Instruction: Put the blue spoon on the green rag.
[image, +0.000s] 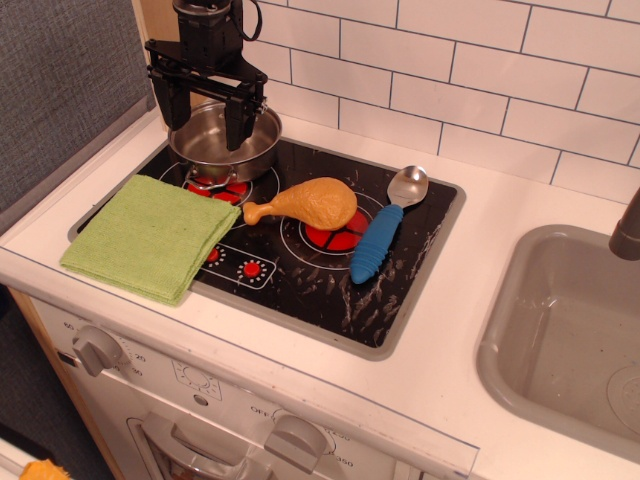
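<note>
On the toy stovetop (400, 320), right side: blue spoon (385, 232) lies flat, silver bowl toward the tiled wall, ribbed blue handle pointing at the front edge, slightly angled. It sits just right of the front-right burner ring, untouched.

Green rag (150, 238) is at the left, folded, half over the cooktop's front-left corner and half on the white counter. Nothing on it.

Between them: plastic chicken drumstick (305, 205), bone end toward the rag, meaty end near the spoon's handle but apart from it. Steel pot (222, 140) on the back-left burner, just behind the rag.

Gripper (205, 112) hangs above the pot, well apart from the spoon. Jaws spread, nothing between them.

Step, as I read it: approach hasn't started; the pick is the whole job ahead. Task roughly at zero.

Next move needs:
- traverse right and forward across the cooktop, staying high enough to clear the pot rim and the drumstick
- rotate wrist so the fingers straddle the handle across its width
- descend on the blue handle mid-length, not the metal bowl; the ribs should give grip, the bowl looks slick
- then lift clear of the drumstick on the way back left to the rag

Main risk: clipping the drumstick on either pass.
</note>
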